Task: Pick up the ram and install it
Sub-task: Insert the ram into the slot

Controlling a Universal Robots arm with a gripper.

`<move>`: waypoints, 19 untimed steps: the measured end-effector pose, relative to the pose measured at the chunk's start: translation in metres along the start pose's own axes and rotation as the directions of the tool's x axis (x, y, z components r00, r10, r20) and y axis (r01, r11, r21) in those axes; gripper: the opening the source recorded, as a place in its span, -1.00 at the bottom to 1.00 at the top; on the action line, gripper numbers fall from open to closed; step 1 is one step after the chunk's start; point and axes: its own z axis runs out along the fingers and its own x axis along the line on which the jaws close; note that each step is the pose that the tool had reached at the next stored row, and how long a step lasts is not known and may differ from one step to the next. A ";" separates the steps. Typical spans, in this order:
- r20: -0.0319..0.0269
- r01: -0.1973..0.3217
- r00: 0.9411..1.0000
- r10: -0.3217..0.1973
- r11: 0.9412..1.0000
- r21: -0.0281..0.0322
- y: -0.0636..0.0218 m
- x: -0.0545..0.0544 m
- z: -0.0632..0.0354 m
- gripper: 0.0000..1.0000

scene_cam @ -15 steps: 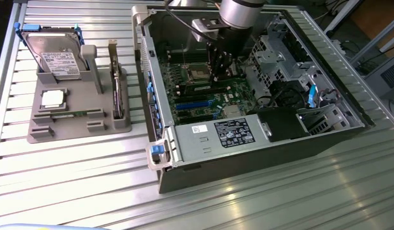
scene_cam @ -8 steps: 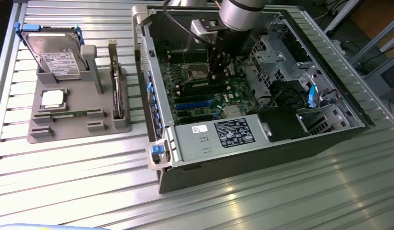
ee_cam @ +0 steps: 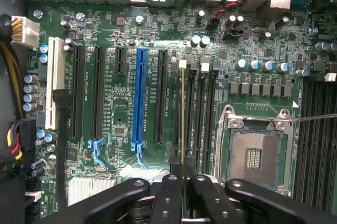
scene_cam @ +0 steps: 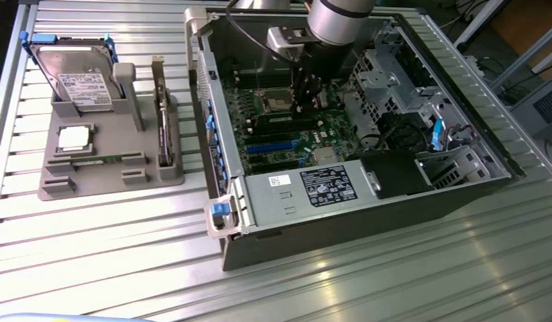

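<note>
Robot gripper (ee_cam: 182, 167) inside open PC case (scene_cam: 224, 127), fingers pinched nearly shut on the ram (ee_cam: 182, 113), held edge-on just above motherboard (ee_cam: 126, 34) beside CPU socket (ee_cam: 253, 153); good seating likely needs stick square over slot, pressed straight, even force both ends.

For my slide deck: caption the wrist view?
Gripper shut on the ram, edge-on over the motherboard's memory slots.
</note>
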 end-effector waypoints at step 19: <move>0.001 -0.012 1.000 0.012 1.000 0.000 0.0001 0.005 0.0058 -0.76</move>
